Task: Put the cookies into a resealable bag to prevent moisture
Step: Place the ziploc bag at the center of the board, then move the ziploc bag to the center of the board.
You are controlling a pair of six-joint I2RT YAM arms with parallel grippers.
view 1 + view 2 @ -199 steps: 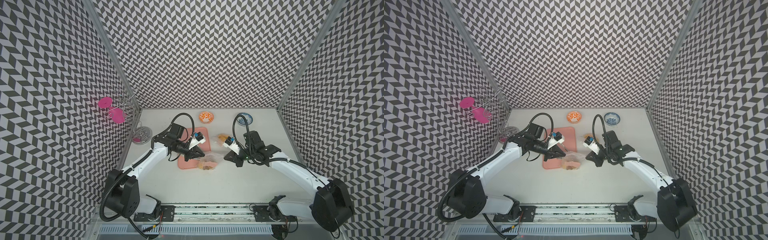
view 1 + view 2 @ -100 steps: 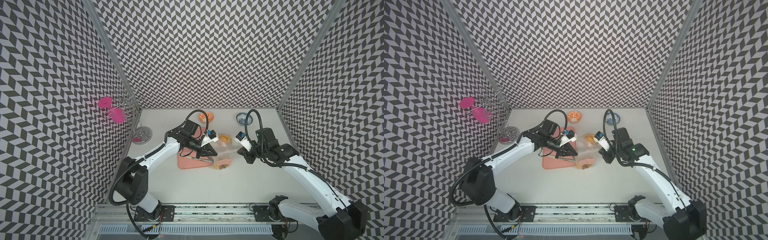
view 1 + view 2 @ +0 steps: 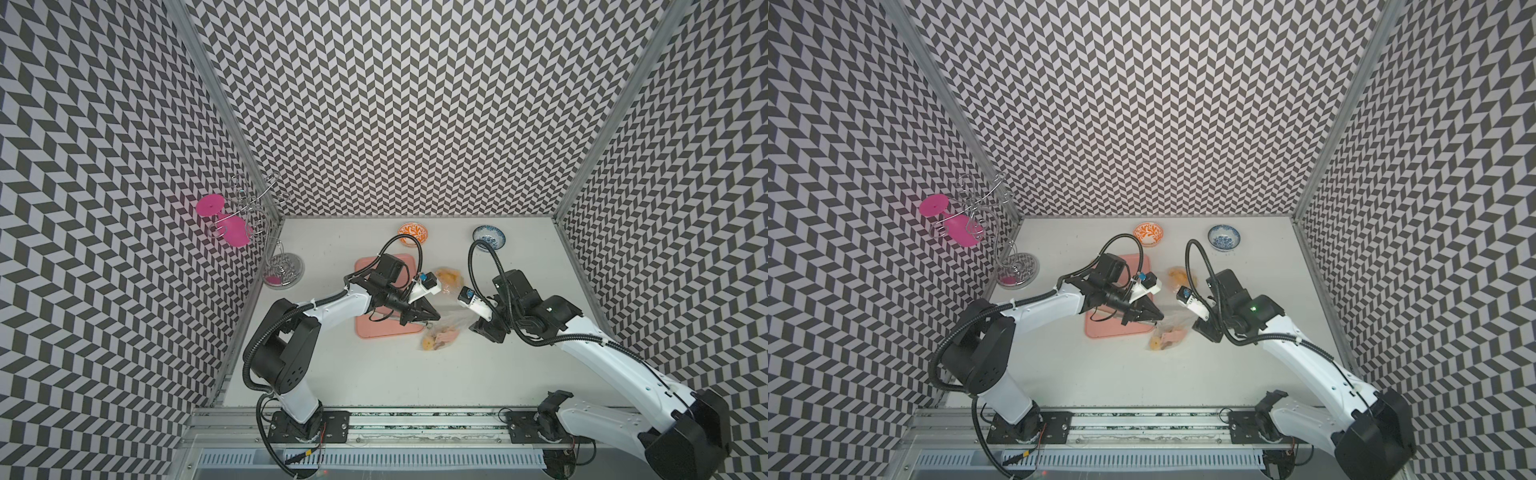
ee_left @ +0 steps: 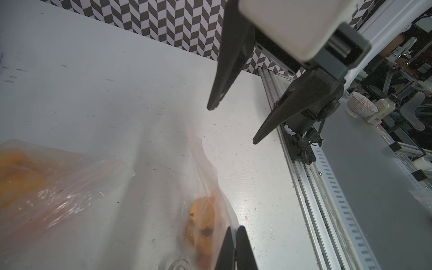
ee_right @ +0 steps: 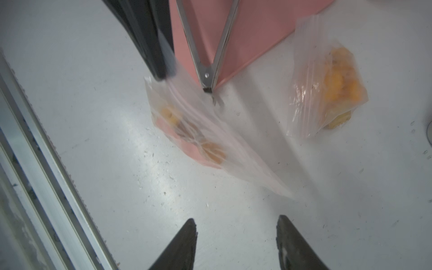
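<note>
Clear resealable bag (image 3: 451,326) (image 3: 1173,330) (image 5: 210,131) hangs by its zip-strip corner from the left gripper (image 3: 434,318) (image 3: 1158,323) (image 4: 233,231) (image 5: 161,74), fingers pressed together on the plastic, just off the near right corner of the pink tray (image 3: 382,332) (image 3: 1113,328) (image 5: 252,28). The cookies (image 3: 436,338) (image 3: 1163,338) (image 4: 203,217) (image 5: 212,152), yellow-orange w/ a few brown bits, sit bunched in the bag's lower end, close over the white table (image 3: 374,374) (image 3: 1100,374); can't tell if that end touches the surface. The right gripper (image 3: 478,328) (image 3: 1204,330) (image 4: 232,125) (image 5: 236,221) sits just beside the bag's far side, its 2 fingers spread apart w/ nothing btwn them and clear of the plastic. Metal tongs (image 5: 210,58) lie on the tray, hinge end poking past its edge near the bag. A 2nd bag (image 3: 449,276) (image 3: 1177,274) (image 4: 35,175) (image 5: 327,93) of yellow cookies rests on the table behind, next to the tray's right side. At the back wall, both top views show an orange bowl (image 3: 412,233) (image 3: 1148,233) and a blue bowl (image 3: 489,238) (image 3: 1224,237), well apart from the action. A wire rack (image 3: 272,249) (image 3: 1000,249) w/ pink glasses (image 3: 237,230) (image 3: 963,230) stands in the far left corner.
</note>
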